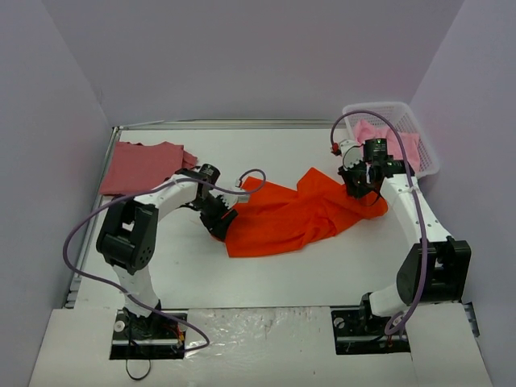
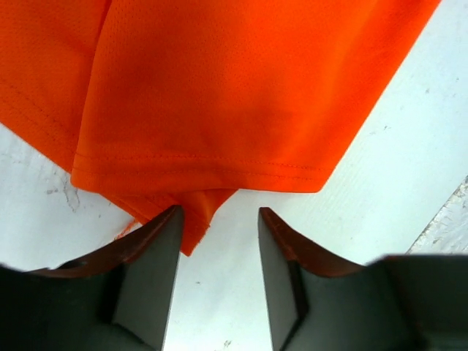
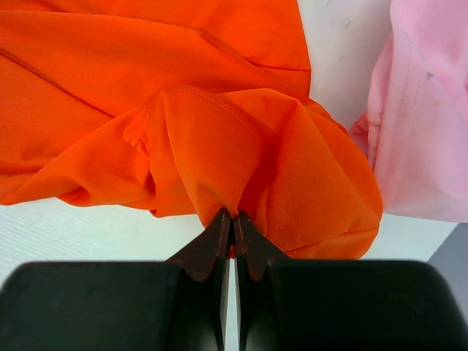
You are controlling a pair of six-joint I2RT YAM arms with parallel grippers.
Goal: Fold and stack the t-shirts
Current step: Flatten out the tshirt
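two-arm spreading of the orange-red t-shirt [image 1: 294,211], which lies crumpled across the middle of the table [image 1: 274,274]. the right gripper [image 3: 232,216] is clenched on a gathered fold at the shirt's right end, just beside the pink t-shirts [image 1: 385,137] in the white basket [image 1: 430,149]. the left gripper [image 2: 219,219] stands released at the shirt's left edge, its jaws apart. a stitched hem lies just ahead of them and a loose corner of cloth touches the inner face of one finger; nothing is gripped there. the dusty rose-red t-shirt [image 1: 145,165] lies flat at the far left corner, well apart.

judged step: securing a second hold so the garment can be drawn flat before folding. to do it well, the left jaws should advance until the doubled hem, not only the stray corner, sits deep between the pads, and close there. a hold on a single layer would likely let the shirt twist. the two holds should part evenly, low over the surface, avoiding the basket.
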